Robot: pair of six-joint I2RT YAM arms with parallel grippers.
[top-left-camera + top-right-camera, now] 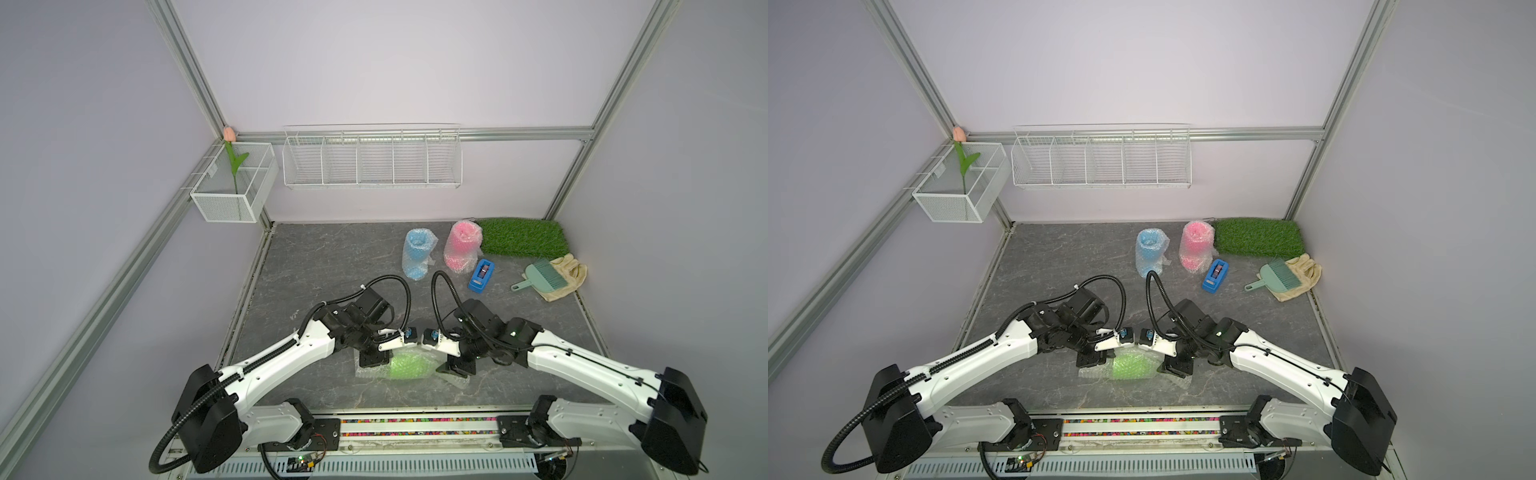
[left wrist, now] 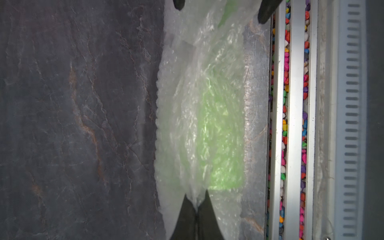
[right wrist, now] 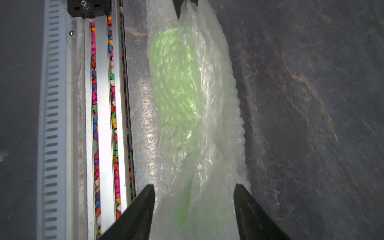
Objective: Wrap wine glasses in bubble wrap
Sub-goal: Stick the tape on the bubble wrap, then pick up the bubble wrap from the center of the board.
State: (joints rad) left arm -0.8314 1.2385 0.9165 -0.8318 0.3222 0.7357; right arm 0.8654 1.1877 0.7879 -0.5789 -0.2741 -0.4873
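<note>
Pinching bubble wrap [image 2: 187, 108], left tool [image 2: 196, 207] low.

Walls: pale lilac panels [image 1: 395, 62], plain, on three sides.
Frame: aluminium profiles [image 1: 195, 79] run up the back corners and along the wall seams.
Tabletop: dark grey marbled slab [image 1: 332, 266].
Back wall: white wire rack [image 1: 372, 160], five compartments.
Left wall: white mesh basket [image 1: 232, 195], near the back corner.
Front edge: aluminium channels of coloured pebbles [image 1: 415, 421].
Light: even and soft.

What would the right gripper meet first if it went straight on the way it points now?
The right gripper would first meet the bubble wrap, which already lies between its open jaws; the green goblet inside probably comes next.
</note>
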